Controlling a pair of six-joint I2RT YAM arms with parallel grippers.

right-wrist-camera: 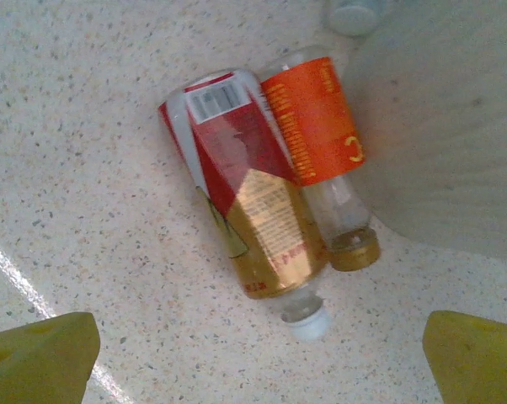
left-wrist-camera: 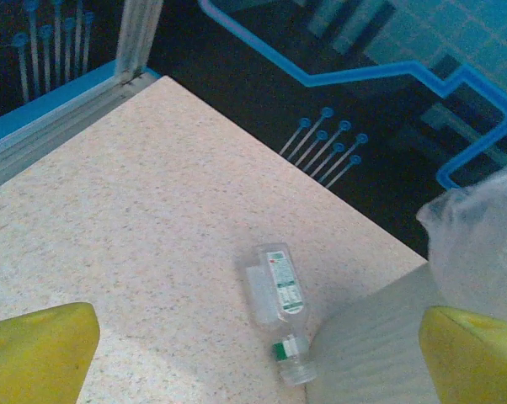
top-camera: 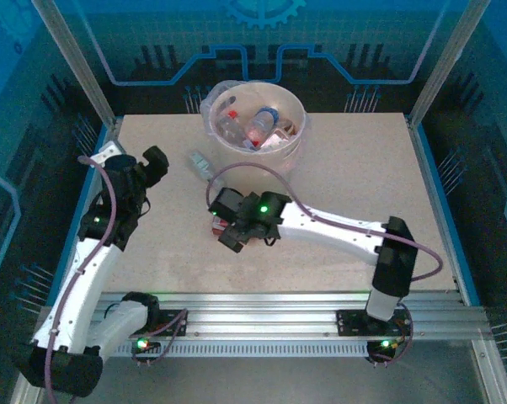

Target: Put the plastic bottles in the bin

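Note:
The bin point(top-camera: 297, 143) stands at the table's far middle with several plastic bottles point(top-camera: 258, 126) inside. A clear bottle with a green label point(left-wrist-camera: 279, 290) lies on the table against the bin's wall point(left-wrist-camera: 367, 353), also seen from above as the green-label bottle point(top-camera: 201, 162). My left gripper point(top-camera: 157, 160) point(left-wrist-camera: 253, 362) hangs open to its left, nothing between its fingers. Two bottles lie side by side by the bin: a red-and-gold one with a white cap point(right-wrist-camera: 245, 210) and an orange-labelled one with a gold cap point(right-wrist-camera: 317, 126). My right gripper point(top-camera: 222, 223) point(right-wrist-camera: 253, 362) hovers open above them.
The bin's clear liner point(left-wrist-camera: 481, 244) bulges over its rim. The bin's wall point(right-wrist-camera: 439, 109) sits close behind the two bottles. A pale cap point(right-wrist-camera: 352, 15) shows beyond them. Blue panels and aluminium posts point(top-camera: 77, 59) fence the table.

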